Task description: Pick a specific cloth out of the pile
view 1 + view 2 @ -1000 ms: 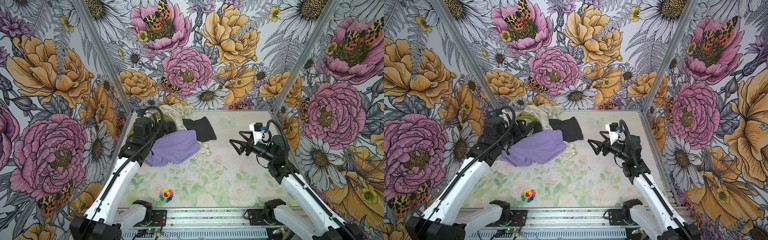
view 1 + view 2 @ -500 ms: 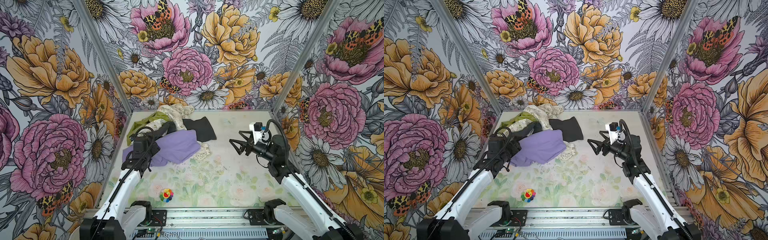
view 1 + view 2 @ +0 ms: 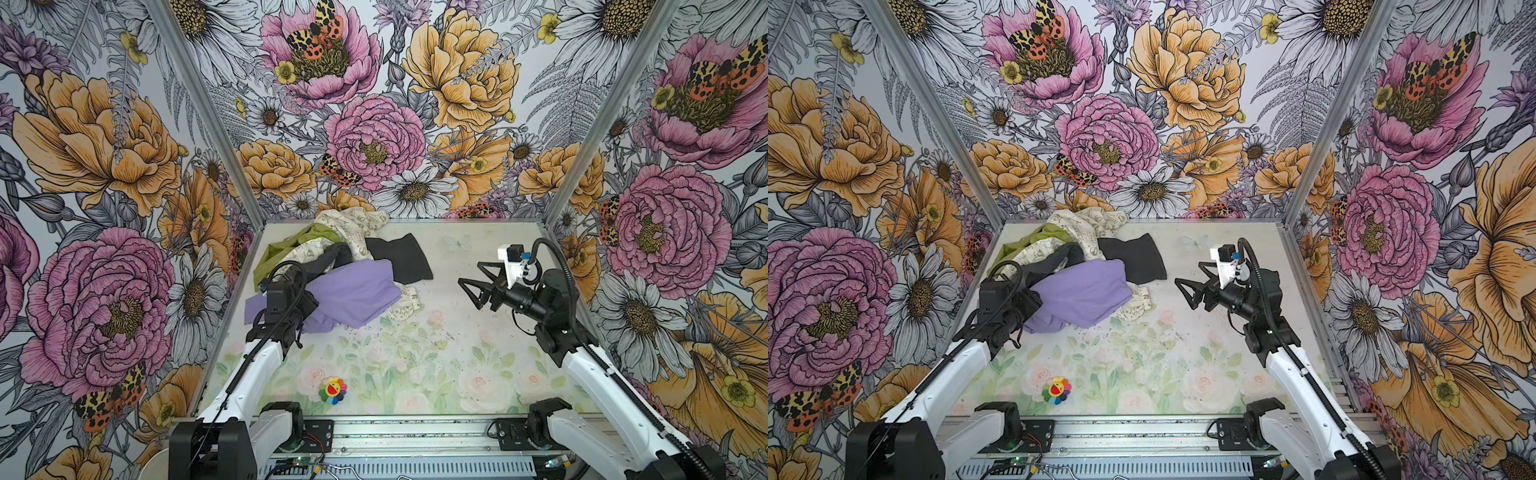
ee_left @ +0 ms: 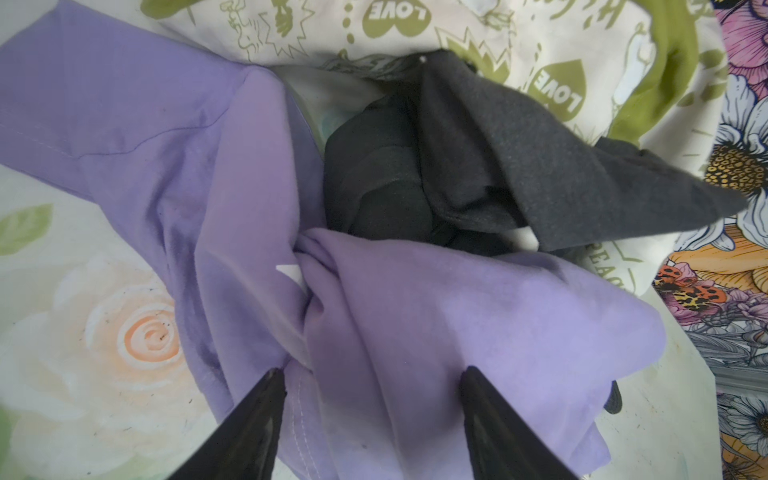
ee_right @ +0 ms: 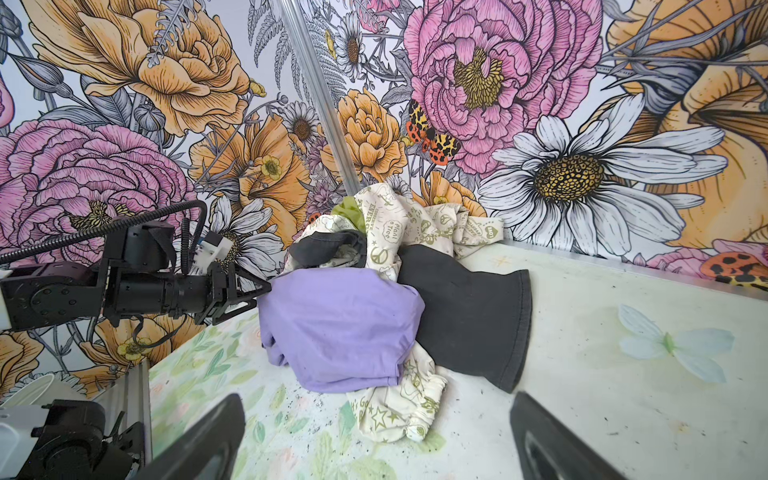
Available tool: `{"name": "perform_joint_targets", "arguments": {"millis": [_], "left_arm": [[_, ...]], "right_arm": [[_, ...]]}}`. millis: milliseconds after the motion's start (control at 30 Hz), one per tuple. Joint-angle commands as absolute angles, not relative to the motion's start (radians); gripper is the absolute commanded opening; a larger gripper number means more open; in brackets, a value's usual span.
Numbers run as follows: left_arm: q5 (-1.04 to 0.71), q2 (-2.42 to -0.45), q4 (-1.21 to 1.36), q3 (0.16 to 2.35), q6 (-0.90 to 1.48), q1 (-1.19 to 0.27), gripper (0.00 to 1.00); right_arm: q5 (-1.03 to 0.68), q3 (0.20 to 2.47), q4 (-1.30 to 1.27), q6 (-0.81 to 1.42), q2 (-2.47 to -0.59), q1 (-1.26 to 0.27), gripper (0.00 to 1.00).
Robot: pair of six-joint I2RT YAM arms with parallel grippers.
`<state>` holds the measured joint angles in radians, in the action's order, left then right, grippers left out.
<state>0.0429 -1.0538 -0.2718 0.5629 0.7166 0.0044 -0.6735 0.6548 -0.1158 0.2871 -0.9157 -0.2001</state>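
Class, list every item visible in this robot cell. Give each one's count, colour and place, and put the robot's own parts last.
pile: one, mixed colours, back left of the table
lavender cloth: one, plain light purple, front of the pile, on top
black cloth: one, black, right side of the pile
dark grey cloth: one, dark grey, behind the lavender cloth
cream cloth: one, cream with green prints, back of the pile
olive-green cloth: one, olive green, back left of the pile
rainbow flower: one, multicoloured, near the table's front edge
table: one, pale floral print
walls: three, bold floral print
left gripper: one, black, jaws apart astride a lavender fold
right gripper: one, black, open, in the air right of the pile
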Motion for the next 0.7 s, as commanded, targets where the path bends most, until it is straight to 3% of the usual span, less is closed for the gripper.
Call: {"name": "perform_joint_targets", "arguments": {"millis": [0,267,400,667], "left_arm": [[-0.007,-1.089,-0.186,0.551,0.746,0.015,0.61],[-0.028,-1.122,-0.120,0.559,0.782,0.015,0.17],[-0.016,-1.060,-0.153,0.588,0.771,0.014,0.02],[0.012,-0.952,-0.243,0.743,0.711,-0.004,0.00]], "right_arm": [[-0.662,0.686,-0.117,0.274,-0.912,-0.208,0.99],[-0.653,0.683,-0.096,0.262,-0.895,-0.208,0.99],[-0.650,0.681,-0.094,0.261,-0.894,-0.209,1.00],[-0.652,0.678,-0.100,0.264,-0.893,-0.210,1.00]]}}
